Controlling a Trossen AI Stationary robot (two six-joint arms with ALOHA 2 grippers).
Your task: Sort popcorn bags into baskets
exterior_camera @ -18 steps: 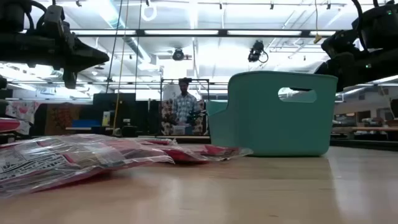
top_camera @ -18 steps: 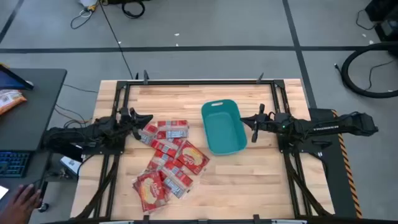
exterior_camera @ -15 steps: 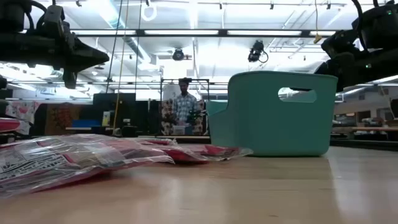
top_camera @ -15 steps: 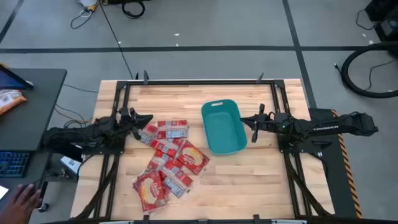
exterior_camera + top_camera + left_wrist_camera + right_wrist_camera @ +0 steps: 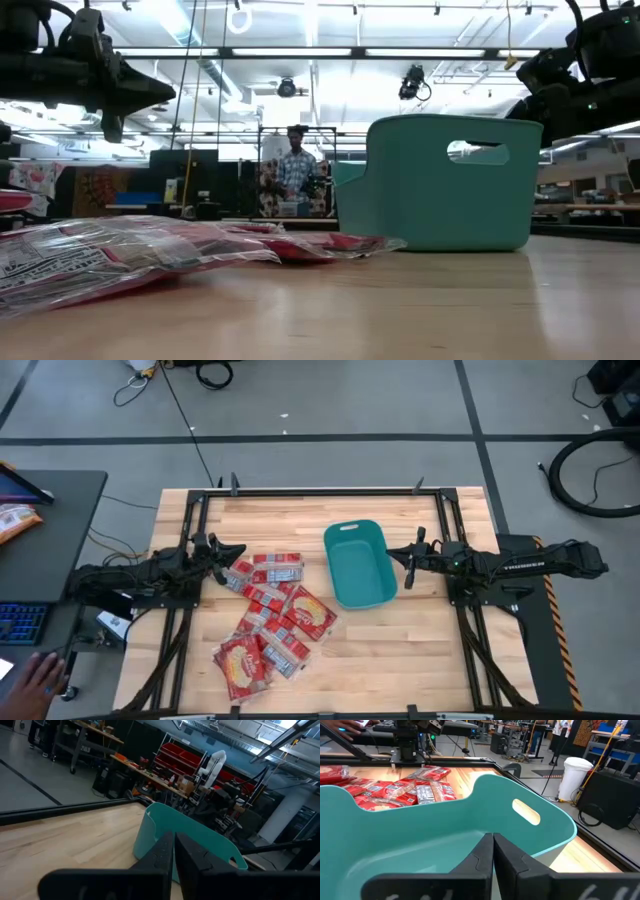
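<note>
Plainly, nothing is in hand yet; both arms hang above the table, one to each side of the work.

Left gripper: the left gripper (image 5: 238,550) sits left of centre in the high view, at the upper left corner of the packet pile, raised off the wood. Its fingers (image 5: 161,851) are pressed together with nothing between them.

Right gripper: the right gripper (image 5: 392,554) sits just right of the tub in the high view, pointing at it. Its fingers (image 5: 482,851) are also together and empty, with the tub's inside filling its wrist view.

Popcorn bags: the popcorn bags (image 5: 272,618) lie in a loose overlapping heap in the lower left-centre of the high view, flat on the wooden table (image 5: 430,650). In the low view they spread along the lower left.

Basket: the teal basket (image 5: 358,563) stands upright at centre, just right of the pile, its handle cutout (image 5: 477,153) showing in the low view. It looks empty in the right wrist view.

Why so placed: pile and tub lie side by side between the arms, so the carry is short.

Stage: by my reading sorting has not begun; a gripper must part its fingers before it can take a packet.

Bystanders: a hand (image 5: 34,682) at the lower left edge of the high view; a person (image 5: 295,172) standing far behind the table.
</note>
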